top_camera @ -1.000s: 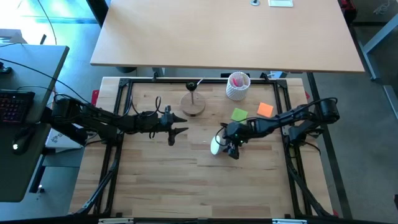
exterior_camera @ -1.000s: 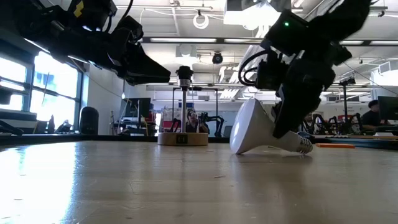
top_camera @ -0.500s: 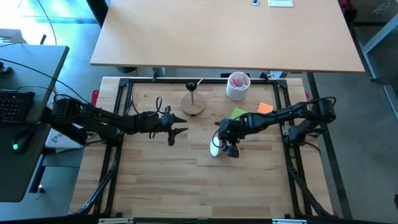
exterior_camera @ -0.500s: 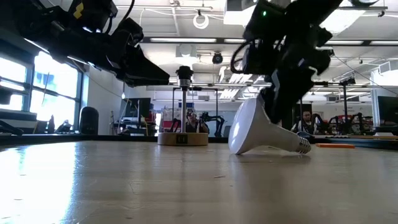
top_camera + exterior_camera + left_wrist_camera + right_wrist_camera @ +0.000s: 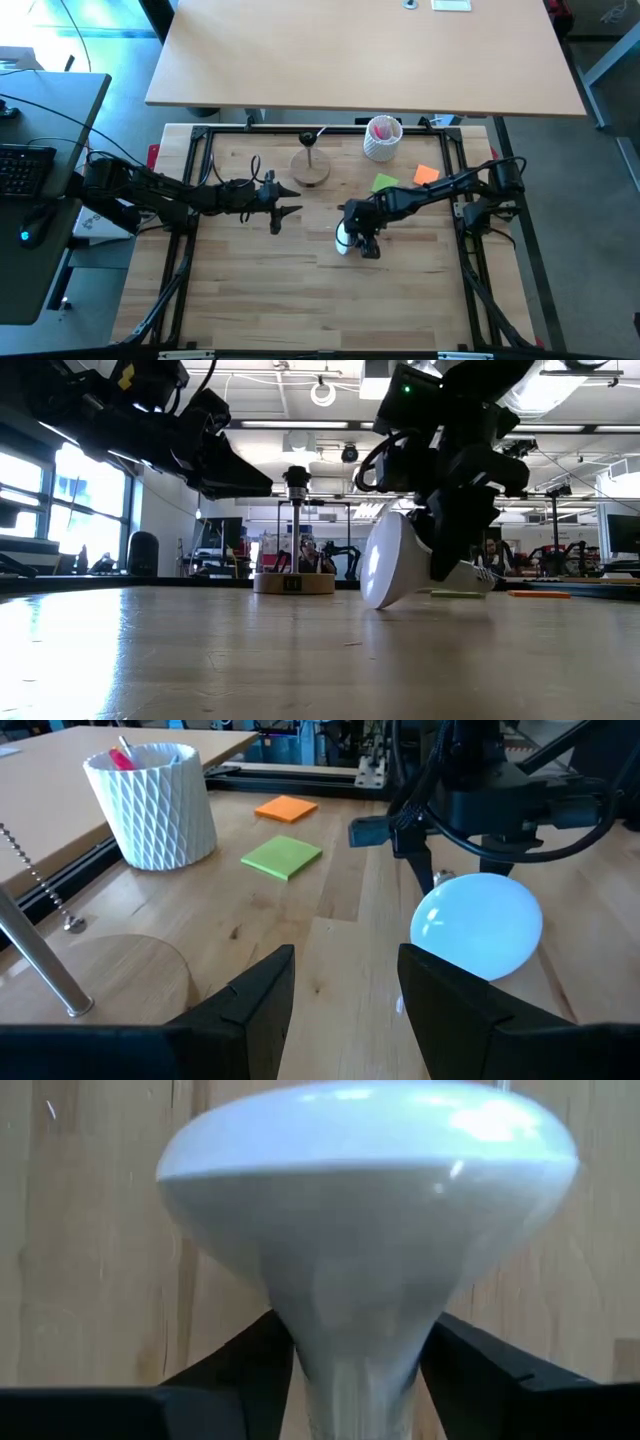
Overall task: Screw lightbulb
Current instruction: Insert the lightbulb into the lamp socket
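— Where's the lightbulb [image 5: 344,238]?
— Mid-table, globe on the wood, tilted, base raised.
— And the right gripper [image 5: 362,236]?
— Its 2 fingers clamp the neck. The left gripper [image 5: 287,200] hovers left, fingers apart.

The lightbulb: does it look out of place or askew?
Yes. The lightbulb is tilted, globe edge on the table and screw base raised, with the right claw closed on its neck. No damage shows.
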You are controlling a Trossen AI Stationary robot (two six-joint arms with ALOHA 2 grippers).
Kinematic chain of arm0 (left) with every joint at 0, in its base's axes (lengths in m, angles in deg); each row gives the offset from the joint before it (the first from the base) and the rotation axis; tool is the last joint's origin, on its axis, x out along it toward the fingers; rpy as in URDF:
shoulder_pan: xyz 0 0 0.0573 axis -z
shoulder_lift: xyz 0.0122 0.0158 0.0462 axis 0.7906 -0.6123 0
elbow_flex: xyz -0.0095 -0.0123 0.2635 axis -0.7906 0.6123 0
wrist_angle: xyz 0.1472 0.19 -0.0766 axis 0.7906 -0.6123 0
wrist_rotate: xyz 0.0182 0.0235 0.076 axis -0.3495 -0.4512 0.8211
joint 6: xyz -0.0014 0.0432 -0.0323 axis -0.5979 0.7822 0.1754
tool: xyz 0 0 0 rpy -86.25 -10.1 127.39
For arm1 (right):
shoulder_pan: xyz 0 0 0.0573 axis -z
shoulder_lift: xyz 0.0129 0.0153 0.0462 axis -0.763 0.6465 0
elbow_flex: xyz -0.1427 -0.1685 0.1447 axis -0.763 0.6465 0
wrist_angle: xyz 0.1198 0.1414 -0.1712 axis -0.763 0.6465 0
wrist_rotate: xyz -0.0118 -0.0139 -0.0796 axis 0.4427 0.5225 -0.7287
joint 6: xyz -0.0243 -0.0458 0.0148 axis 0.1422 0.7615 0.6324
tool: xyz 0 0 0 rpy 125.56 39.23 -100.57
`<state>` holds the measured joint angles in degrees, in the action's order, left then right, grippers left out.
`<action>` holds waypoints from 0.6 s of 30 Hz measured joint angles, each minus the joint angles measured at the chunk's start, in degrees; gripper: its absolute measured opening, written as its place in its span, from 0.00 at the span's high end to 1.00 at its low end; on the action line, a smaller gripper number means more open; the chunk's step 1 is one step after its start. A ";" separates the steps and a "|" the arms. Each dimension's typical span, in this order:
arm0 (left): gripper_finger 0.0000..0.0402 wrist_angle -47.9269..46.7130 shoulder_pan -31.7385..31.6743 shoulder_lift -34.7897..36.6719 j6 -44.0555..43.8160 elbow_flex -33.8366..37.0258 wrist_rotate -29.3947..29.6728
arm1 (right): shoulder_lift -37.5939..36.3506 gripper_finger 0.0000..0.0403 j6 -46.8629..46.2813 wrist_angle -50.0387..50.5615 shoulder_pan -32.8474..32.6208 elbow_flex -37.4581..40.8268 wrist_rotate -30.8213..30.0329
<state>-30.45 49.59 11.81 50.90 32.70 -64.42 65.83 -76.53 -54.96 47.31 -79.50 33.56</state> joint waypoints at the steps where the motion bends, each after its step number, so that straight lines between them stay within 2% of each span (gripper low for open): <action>1: 0.57 -0.01 0.00 0.00 0.00 0.00 0.00 | 0.00 0.53 0.27 -0.04 0.00 -0.10 -0.03; 9: 0.57 -0.03 0.00 0.00 -0.02 0.00 0.00 | 0.39 0.62 1.23 -0.23 0.00 -0.07 -0.22; 18: 0.57 -0.93 0.00 0.00 -0.04 0.00 0.00 | -0.64 0.62 2.70 -3.64 0.00 -0.05 -1.91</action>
<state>-31.39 49.59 11.81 50.86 32.70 -64.42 65.19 -73.83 -58.60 47.31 -79.55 31.65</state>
